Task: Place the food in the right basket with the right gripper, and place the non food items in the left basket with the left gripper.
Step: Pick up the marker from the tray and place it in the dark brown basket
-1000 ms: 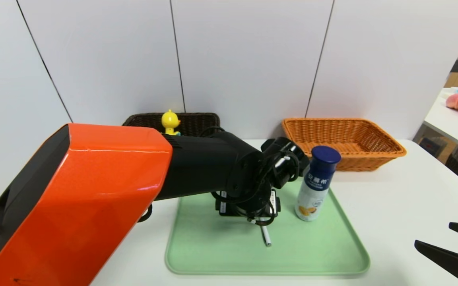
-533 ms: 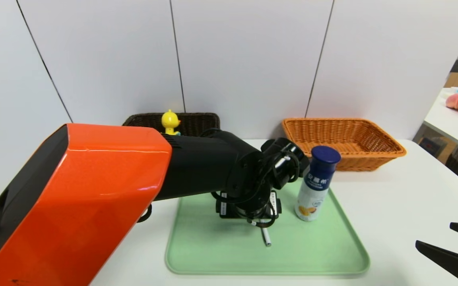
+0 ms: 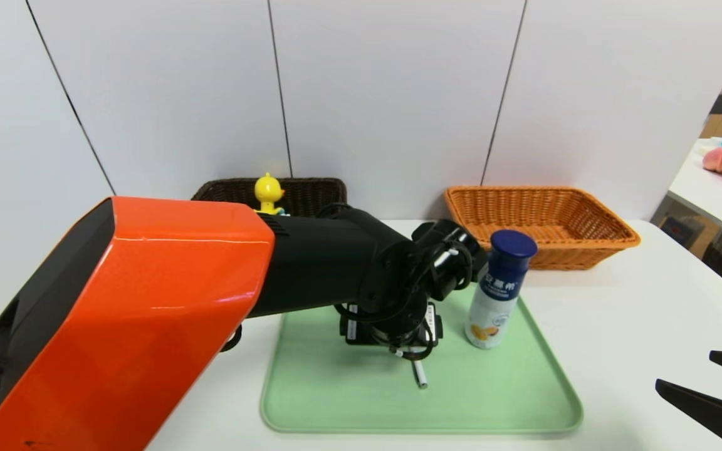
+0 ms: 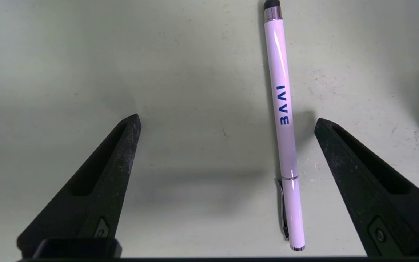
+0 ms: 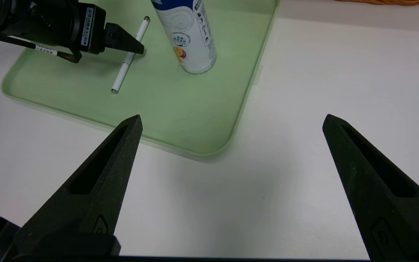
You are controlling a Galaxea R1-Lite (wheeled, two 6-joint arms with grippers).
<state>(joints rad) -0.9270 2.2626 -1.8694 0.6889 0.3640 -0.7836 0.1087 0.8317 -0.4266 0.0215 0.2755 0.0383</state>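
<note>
A white pen lies flat on the green tray. My left gripper hangs open just above it, the pen between the fingers and much nearer one of them, touching neither. A white drink bottle with a blue cap stands upright on the tray to the right of the left wrist. The dark brown left basket holds a yellow duck toy. The orange right basket looks empty. My right gripper is open over bare table near the tray's front right corner.
The big orange and black left arm blocks the left half of the head view. White wall panels stand close behind both baskets. A side table with plush peaches and a water bottle is at the far right.
The left gripper has stayed still over the pen. The pen, the bottle and the right gripper have stayed where they were.
</note>
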